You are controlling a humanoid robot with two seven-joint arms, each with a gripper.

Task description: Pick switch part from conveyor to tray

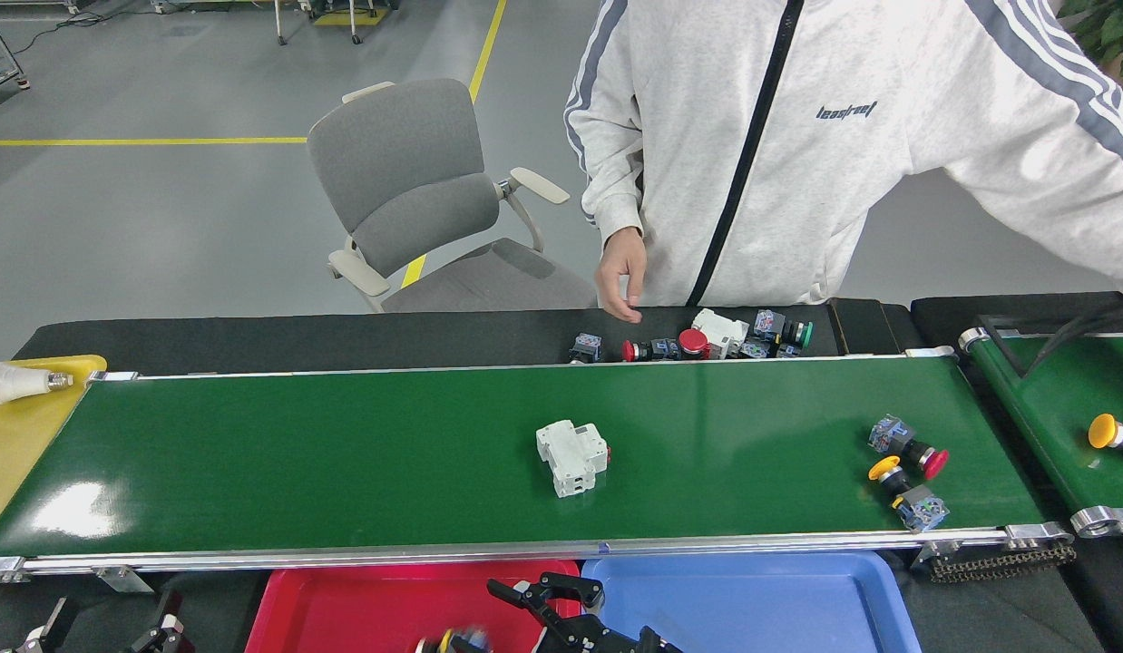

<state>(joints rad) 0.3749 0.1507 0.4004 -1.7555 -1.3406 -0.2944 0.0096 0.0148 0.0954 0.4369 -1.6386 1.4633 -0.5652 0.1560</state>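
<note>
The right gripper [548,594] hangs at the bottom edge of the frame, over the seam between the red tray [362,599] and the blue tray [797,589]. Its fingers look spread with nothing between them, though the frame edge cuts off most of it, so I take it as let go rather than gripping. Just left of it, low over the red tray, is a blurred switch part [459,640] showing yellow and blue; the smear suggests it is dropping or only just down.

The step in hand appears to be the release into the tray. Done well, the part comes free low and well inside the rim, not on the divide between trays, and the fingers lift straight clear so that they do not drag it.

On the conveyor [298,453] lie a white breaker block [572,456] at mid-belt and, lower right, a red-capped switch [906,446] close beside a yellow-capped switch [906,494].

A red speck shows at the breaker's right edge, but what it belongs to cannot be told. Whether the blurred part touches the tray floor is hidden by the frame edge. Two dark pieces [167,628] in the lower left corner may be the left arm's end; they are spread open with nothing between them.
</note>
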